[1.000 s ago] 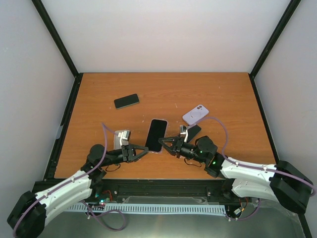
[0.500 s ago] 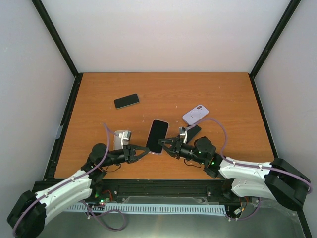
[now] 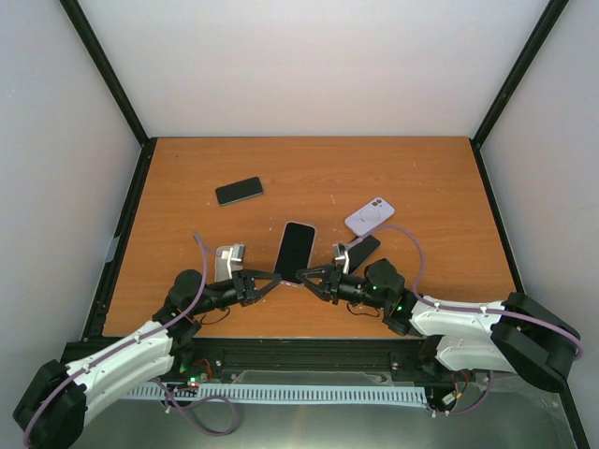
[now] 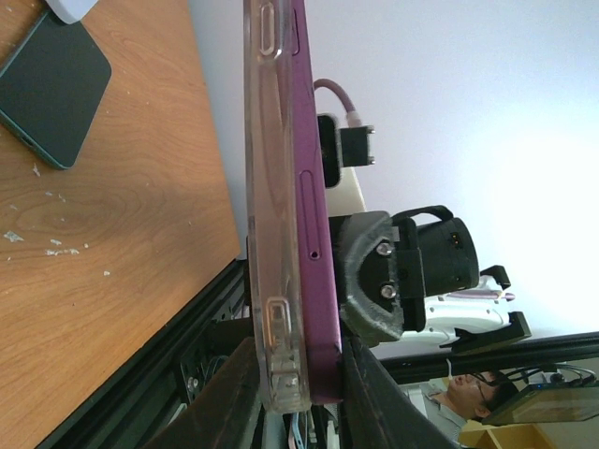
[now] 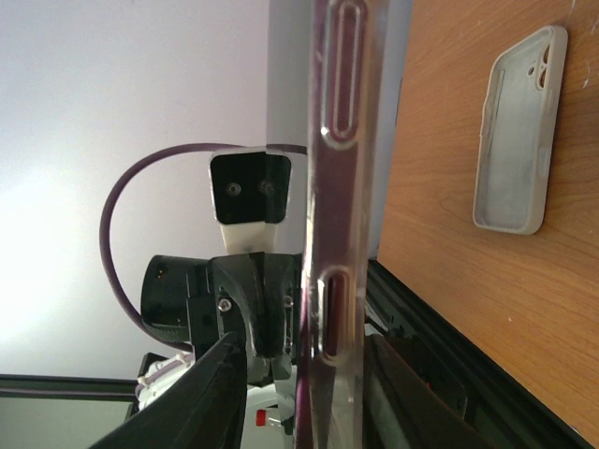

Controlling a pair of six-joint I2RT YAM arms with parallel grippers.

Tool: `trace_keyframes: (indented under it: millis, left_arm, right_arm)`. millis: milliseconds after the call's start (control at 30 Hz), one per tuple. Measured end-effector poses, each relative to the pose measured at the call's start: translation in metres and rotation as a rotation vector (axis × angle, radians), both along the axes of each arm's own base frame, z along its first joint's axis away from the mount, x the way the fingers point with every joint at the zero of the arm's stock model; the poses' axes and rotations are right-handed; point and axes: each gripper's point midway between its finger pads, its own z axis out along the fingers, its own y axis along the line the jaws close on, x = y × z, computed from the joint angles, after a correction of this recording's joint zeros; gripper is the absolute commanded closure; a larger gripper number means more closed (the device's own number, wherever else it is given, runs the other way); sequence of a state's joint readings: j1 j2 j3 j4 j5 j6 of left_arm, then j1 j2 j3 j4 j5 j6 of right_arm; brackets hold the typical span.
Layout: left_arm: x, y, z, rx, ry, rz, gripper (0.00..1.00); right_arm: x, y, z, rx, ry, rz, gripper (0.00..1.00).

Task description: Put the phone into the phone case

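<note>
Phone (image 3: 296, 251) at centre of top view, near end between both grippers, only partly inside clear case (image 4: 271, 187). Left gripper (image 3: 269, 280) clamps both. Right gripper (image 3: 312, 277) narrow astride edge, grip unclear. Remaining, likely: press fully home, since purple edge looks proud.

Grey case (image 3: 229, 261) and dark phone (image 3: 361, 251) flank the middle phone (image 3: 295, 249).
</note>
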State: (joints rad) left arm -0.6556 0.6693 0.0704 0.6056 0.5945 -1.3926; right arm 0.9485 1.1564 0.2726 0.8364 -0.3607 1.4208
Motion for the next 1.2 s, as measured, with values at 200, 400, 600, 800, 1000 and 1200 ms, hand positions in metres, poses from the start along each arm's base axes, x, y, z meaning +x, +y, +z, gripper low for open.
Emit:
trace_keyframes:
  millis: [200,400,600,800,1000,1200]
  left_arm:
    - [0.001,0.000,0.002,-0.002,-0.002,0.003,0.94]
    - [0.001,0.000,0.007,-0.011,-0.012,0.002,0.70]
    - [0.000,0.002,0.013,-0.018,-0.039,0.011,0.69]
    - [0.001,0.003,0.015,-0.015,-0.054,0.021,0.95]
    - [0.003,0.002,0.012,0.027,-0.033,0.022,0.99]
    - [0.006,0.000,0.016,0.083,-0.044,0.024,0.63]
  right_arm:
    - [-0.003,0.001,0.004,0.022,-0.006,0.017,0.92]
    - [-0.003,0.000,0.009,0.045,-0.021,0.020,0.96]
    - [-0.011,0.001,0.012,0.054,-0.024,0.060,0.96]
    - [-0.018,0.001,0.017,0.060,-0.052,0.093,0.96]
    - [-0.018,-0.001,0.013,0.033,-0.072,0.088,0.96]
    - [-0.018,-0.003,0.015,0.027,-0.080,0.081,0.96]
